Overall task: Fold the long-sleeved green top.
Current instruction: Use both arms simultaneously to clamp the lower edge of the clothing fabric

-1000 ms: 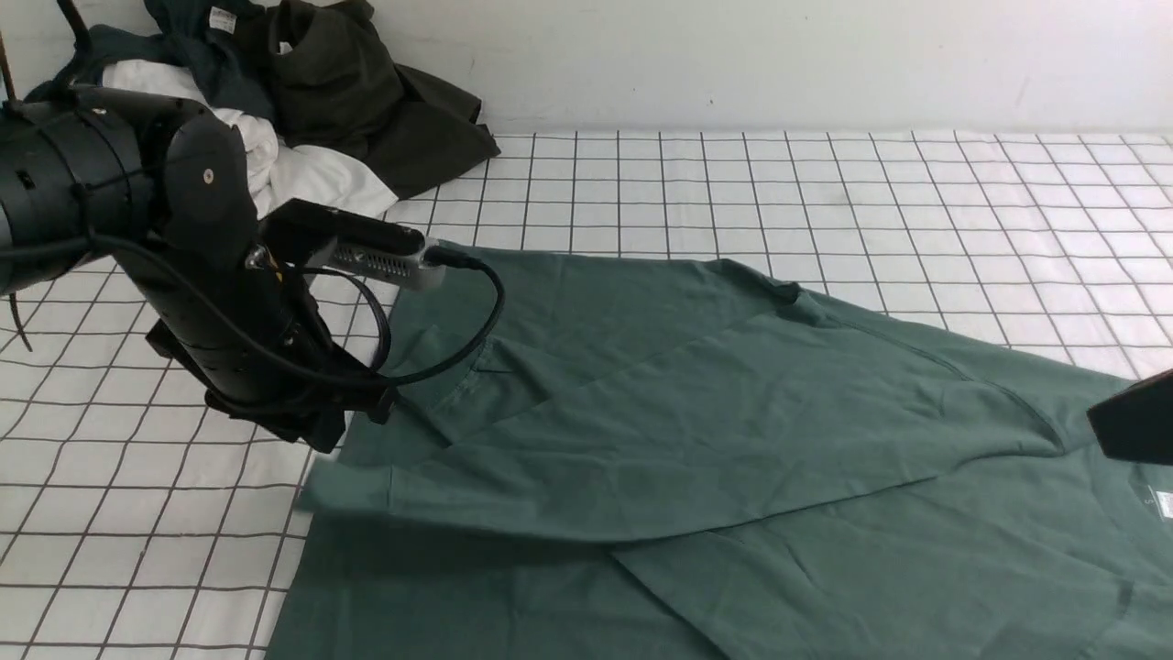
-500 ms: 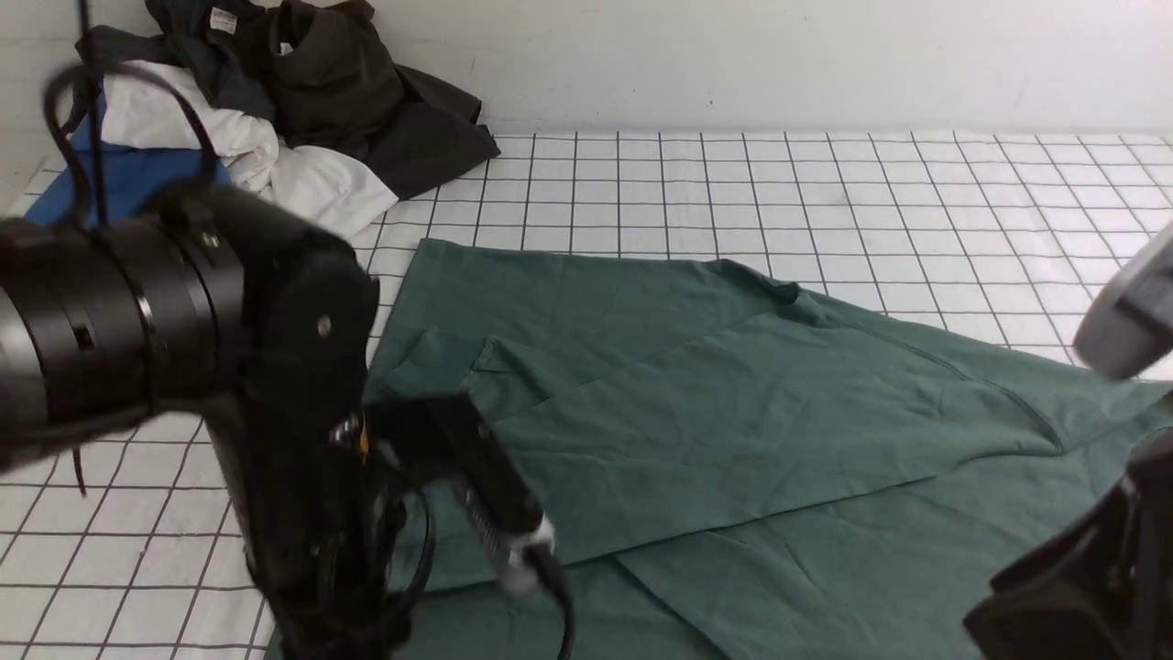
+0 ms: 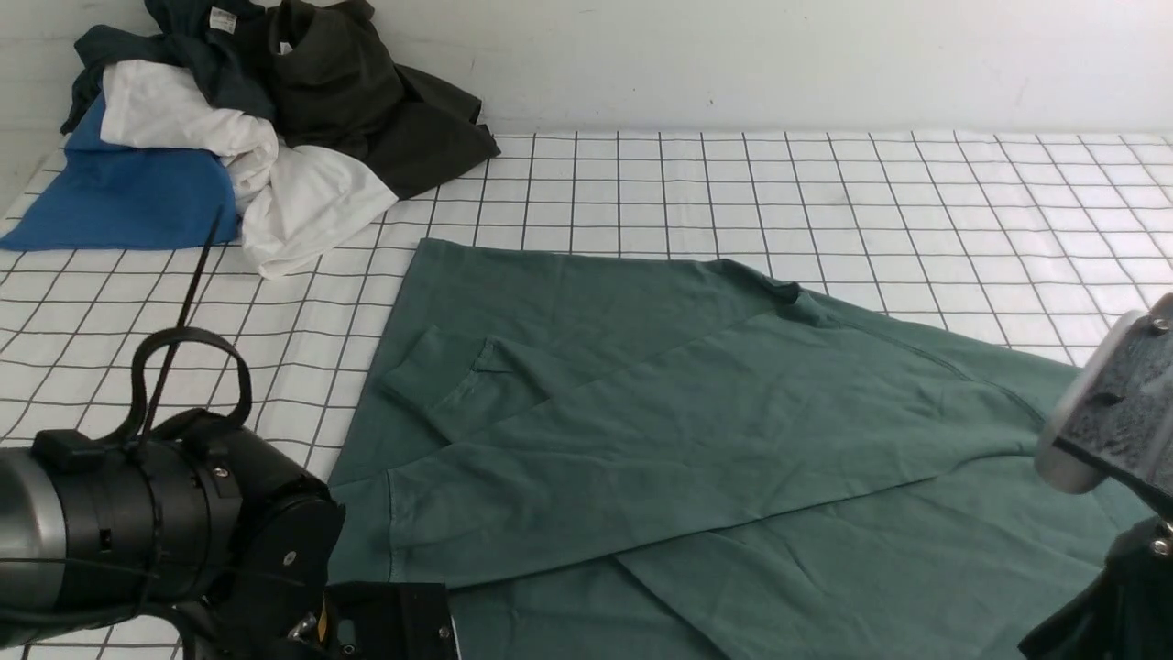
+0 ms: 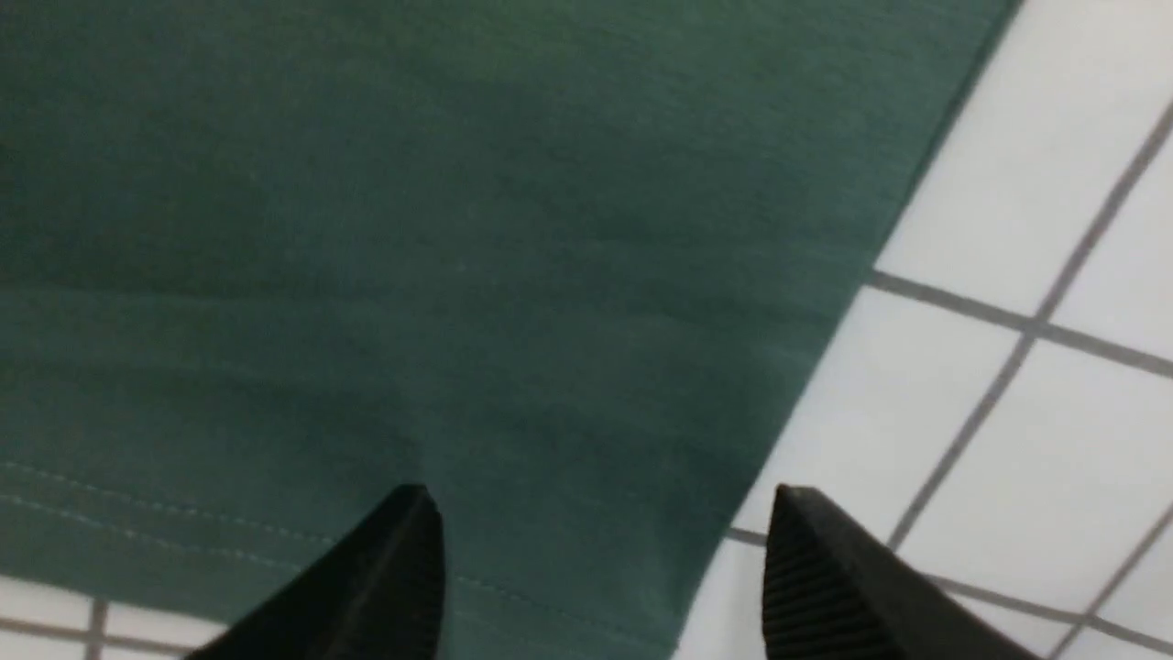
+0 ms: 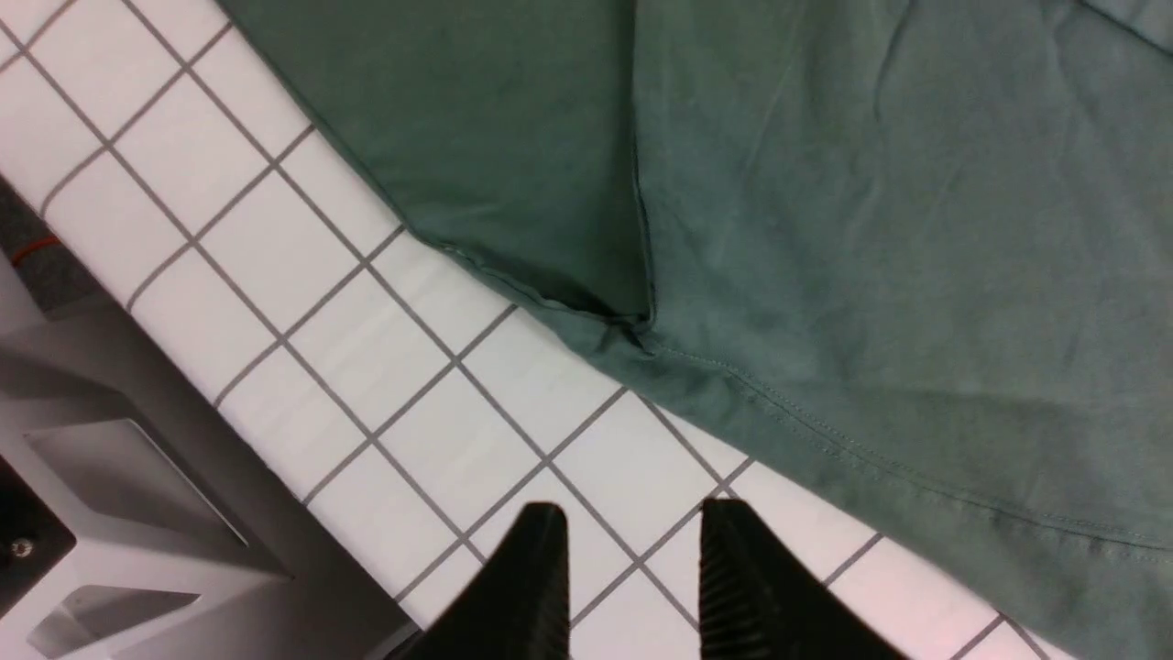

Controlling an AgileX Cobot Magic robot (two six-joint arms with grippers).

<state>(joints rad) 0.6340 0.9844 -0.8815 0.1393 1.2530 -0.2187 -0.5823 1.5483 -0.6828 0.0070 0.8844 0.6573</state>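
Note:
The green long-sleeved top point(image 3: 641, 431) lies spread flat on the white grid cloth point(image 3: 825, 183). One sleeve is folded across its body, with the cuff point(image 3: 362, 527) near the left edge. My left arm point(image 3: 183, 532) is low at the near left, and its fingers are below the front view. In the left wrist view my left gripper point(image 4: 600, 513) is open and empty, straddling the top's hemmed corner point(image 4: 458, 229). My right gripper point(image 5: 632, 513) is open and empty over bare cloth, just short of the top's hem point(image 5: 871, 183).
A pile of clothes sits at the back left: a blue one point(image 3: 119, 197), a white one point(image 3: 302, 197), a dark olive-black one point(image 3: 367, 92) and a navy-teal one with a white tag point(image 3: 197, 37). The table's near edge and a grey frame point(image 5: 137, 458) lie beside my right gripper.
My left arm has swung from the top's left edge down to the near left corner, leaving the sleeve lying on the body. My right arm has moved lower at the right.

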